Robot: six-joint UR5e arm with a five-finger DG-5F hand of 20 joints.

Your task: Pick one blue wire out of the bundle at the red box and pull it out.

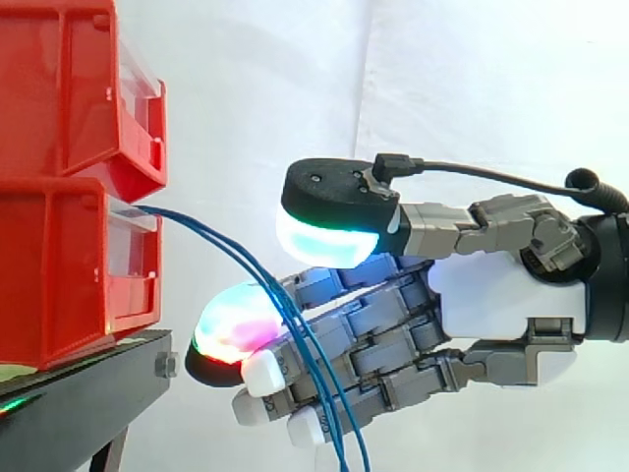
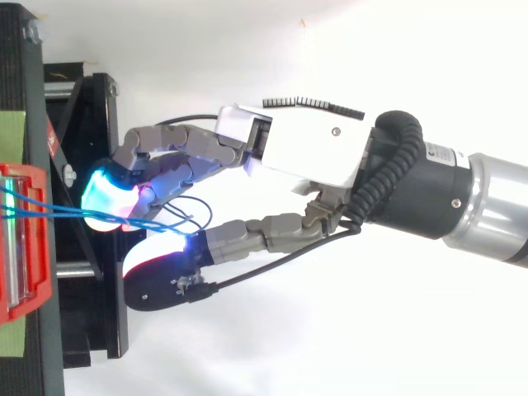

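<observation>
Hand (image 1: 491, 295) of grey links with glowing pads, reaching in from the right toward two stacked red plastic bins (image 1: 59, 265) on a black stand (image 1: 88, 393), before a white curtain (image 1: 442, 79). The side view gave the heights. Thin blue wires (image 1: 226, 246) left the front of the lower bin, arched down to the right, crossed the bent fingers on the camera's side and ran off the bottom edge. The top view gave the layout from above. There the hand (image 2: 305, 148) lay level with the bin (image 2: 37, 313), and the wires (image 2: 49, 210) ran from the bin into the space between the cyan-lit fingertip (image 2: 103, 198) and the thumb. The fingers were half bent. In the side view the thumb pad (image 1: 324, 241) stood well apart from the magenta-lit fingertip (image 1: 231, 324), leaving a wide gap. The wires passed through this gap and lay loose against the fingers.
</observation>
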